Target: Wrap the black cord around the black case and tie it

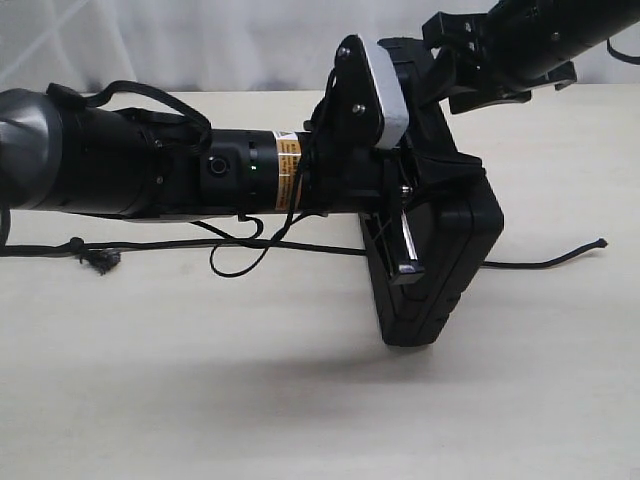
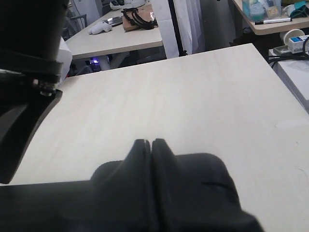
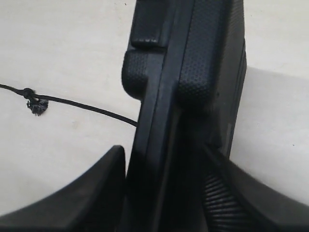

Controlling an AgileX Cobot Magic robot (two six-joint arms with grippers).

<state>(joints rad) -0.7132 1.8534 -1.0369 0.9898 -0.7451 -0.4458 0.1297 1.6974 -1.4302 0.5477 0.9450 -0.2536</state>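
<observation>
Case: the black case [image 1: 440,270] stood on edge mid-table [image 1: 200,390], toward the right edge.
Right claw [image 3: 166,159]: was closing on the case.
Left claw [image 1: 410,240]: at the case, shut on nothing.
Cord: the black cord [image 1: 170,243] lay flat, running from the left edge past the case's foot.
Progress: apparently early. No wrap, no knot.

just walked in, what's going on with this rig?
The right gripper is closing on the flat matte black plastic case, which stands on edge on the pale table. The left gripper is at the case too; it is shut on nothing. The long thin black braided cord lies on the table, not yet wrapped.
</observation>
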